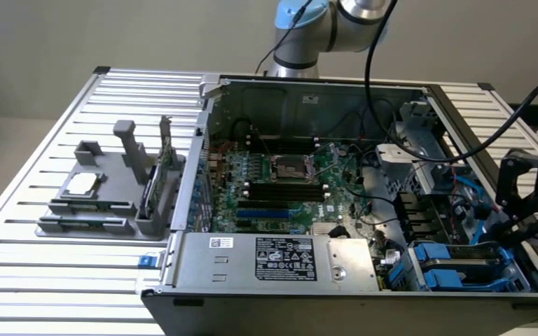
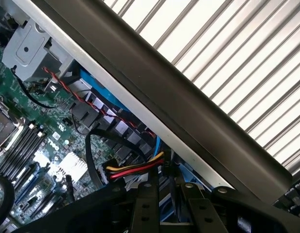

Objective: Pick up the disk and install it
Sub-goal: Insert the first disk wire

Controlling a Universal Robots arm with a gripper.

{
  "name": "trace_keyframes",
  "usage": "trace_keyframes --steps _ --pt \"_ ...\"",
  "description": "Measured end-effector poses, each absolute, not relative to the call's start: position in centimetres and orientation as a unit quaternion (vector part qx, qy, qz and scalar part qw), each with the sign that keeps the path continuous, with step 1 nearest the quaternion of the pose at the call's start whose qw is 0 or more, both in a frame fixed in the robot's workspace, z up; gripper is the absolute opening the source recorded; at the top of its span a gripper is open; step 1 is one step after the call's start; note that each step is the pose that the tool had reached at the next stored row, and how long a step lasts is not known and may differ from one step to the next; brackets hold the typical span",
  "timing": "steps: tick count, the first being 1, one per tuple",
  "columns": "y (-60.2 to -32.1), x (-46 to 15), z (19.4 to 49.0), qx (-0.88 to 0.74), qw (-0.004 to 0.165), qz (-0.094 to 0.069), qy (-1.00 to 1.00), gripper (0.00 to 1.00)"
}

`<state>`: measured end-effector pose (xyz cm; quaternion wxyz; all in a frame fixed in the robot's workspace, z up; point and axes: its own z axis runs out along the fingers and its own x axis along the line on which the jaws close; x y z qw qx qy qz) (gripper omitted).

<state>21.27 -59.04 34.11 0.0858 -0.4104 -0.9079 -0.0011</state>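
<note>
The disk (image 1: 461, 266) sits in the blue-railed bay at the corner of the open case (image 1: 344, 309), on the exterior view's right. The hand (image 1: 515, 229) hangs just over it. It is partly open, not clenched.

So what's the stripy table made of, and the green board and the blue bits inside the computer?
The table looks like bare metal, probably aluminium: pale silver slats with a dull sheen. The green board looks like circuit board, a glossy green sheet dotted with chips and slots. The blue bits look like moulded plastic: even bright colour, soft shine.
</note>
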Motion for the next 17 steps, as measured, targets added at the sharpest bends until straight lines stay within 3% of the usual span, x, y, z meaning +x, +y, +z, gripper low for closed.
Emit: trace_keyframes --steps 17 --pt "-59.29 21.24 33.59 -0.410 0.082 -0.013 -0.908 0.24"
